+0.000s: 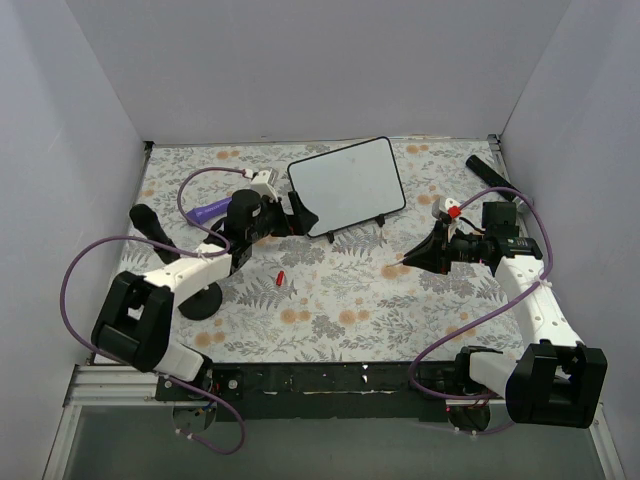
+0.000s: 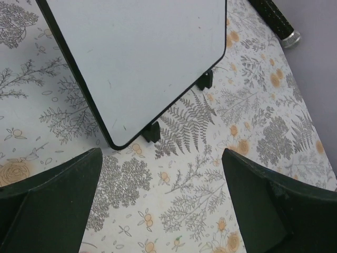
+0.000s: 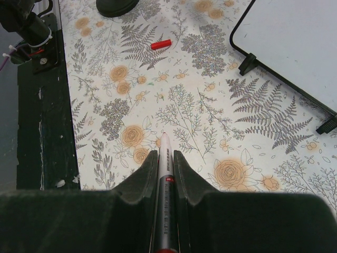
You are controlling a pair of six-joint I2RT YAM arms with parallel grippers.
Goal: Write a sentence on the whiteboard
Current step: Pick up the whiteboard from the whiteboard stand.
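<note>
The whiteboard (image 1: 347,185) stands tilted on a thin black stand at the back middle of the floral table. Its face is blank; no sentence shows on it. It also shows in the left wrist view (image 2: 142,52) and the right wrist view (image 3: 295,37). My left gripper (image 1: 297,213) is open and empty beside the board's near left corner, its jaws wide apart over the cloth (image 2: 162,158). My right gripper (image 1: 408,262) is shut on an uncapped marker (image 3: 166,174), tip forward and well above the table, right of the board. The red cap (image 1: 282,278) lies on the table.
A black cylinder (image 1: 487,170) lies at the back right. A purple-handled object (image 1: 205,211) and another black cylinder (image 1: 150,225) lie at the left. A black round base (image 1: 200,300) sits near the left arm. White walls close three sides.
</note>
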